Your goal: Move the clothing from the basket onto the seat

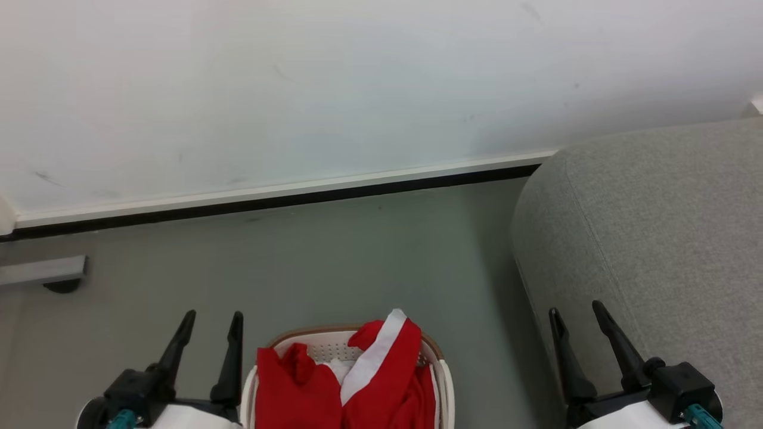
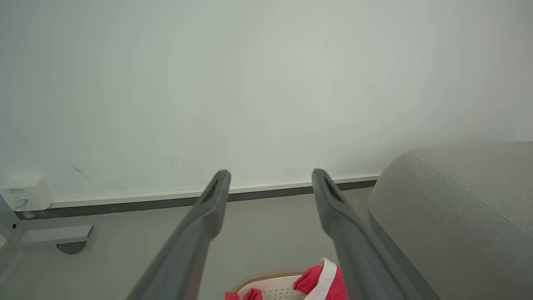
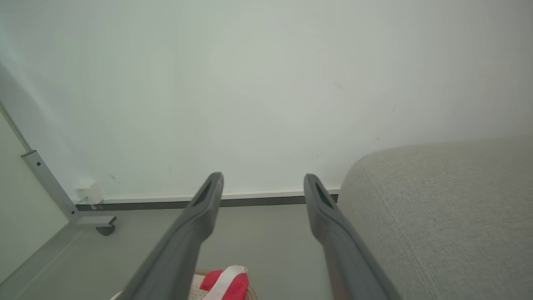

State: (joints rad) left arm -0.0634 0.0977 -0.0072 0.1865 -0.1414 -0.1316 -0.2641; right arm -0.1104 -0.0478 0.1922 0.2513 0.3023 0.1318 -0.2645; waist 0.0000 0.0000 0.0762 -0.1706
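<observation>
The clothing (image 1: 381, 381), bright red with a broad white band, is heaped in the white basket (image 1: 444, 381) with its brown rim, at the bottom centre of the head view. The light grey seat (image 1: 656, 238) fills the right side, beside the basket. My left gripper (image 1: 211, 319) hangs open to the left of the basket, nothing between its fingers. My right gripper (image 1: 575, 310) is open in front of the seat's near corner, to the right of the basket. Both wrist views look over the clothing (image 2: 318, 281) (image 3: 227, 283) toward the wall, with the seat (image 2: 458, 216) (image 3: 437, 216) on the right.
A white wall with a white and dark skirting board (image 1: 286, 199) runs across the back. A grey metal foot of a frame (image 1: 42, 271) stands on the grey floor (image 1: 334, 262) at the far left, near a small white box (image 2: 25, 193) on the wall.
</observation>
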